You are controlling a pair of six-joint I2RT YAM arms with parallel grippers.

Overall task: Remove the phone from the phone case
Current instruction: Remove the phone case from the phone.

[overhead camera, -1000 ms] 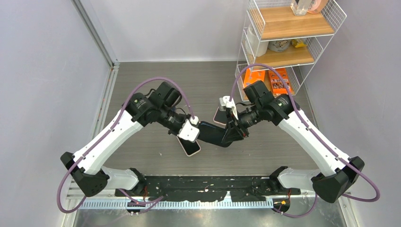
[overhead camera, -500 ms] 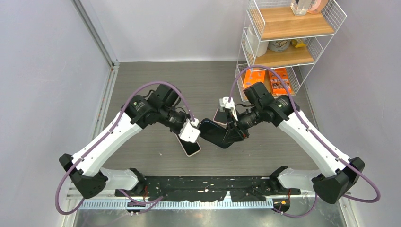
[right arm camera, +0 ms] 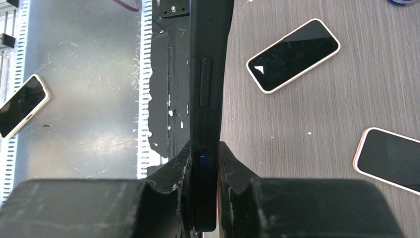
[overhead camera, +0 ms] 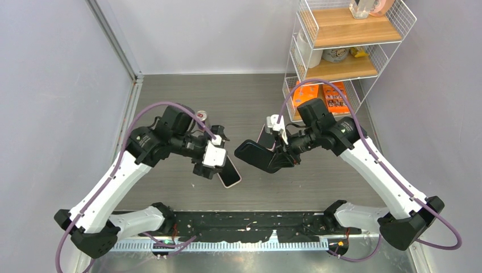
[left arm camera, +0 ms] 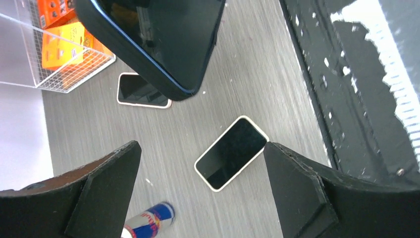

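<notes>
Right end effector [right arm camera: 204, 148]: clamped shut on one short end of the cased phone [overhead camera: 256, 154], holding it in the air above the worktop [overhead camera: 187, 96].
Left end effector [left arm camera: 200, 146]: spread wide, nothing in it.
Key relation: the cased phone lies straight ahead of the left end effector and apart from it, free end pointing that way. Its long axis runs roughly along the line between the two end effectors.
Nearer arm: the right arm has the phone. The left is free, near but not touching.
Next move (my guess): the left comes in on the free end to work the case off while the right holds firm.
Left wrist view only: the phone's glossy dark face with a blue rim. Below it, a bare phone [left arm camera: 231, 152] lies flat on the worktop beside a can [left arm camera: 148, 223].
Right wrist view only: the phone seen edge-on with a side button showing, gripped across both broad faces.
Cannot tell: where the case ends and the phone begins.
</notes>
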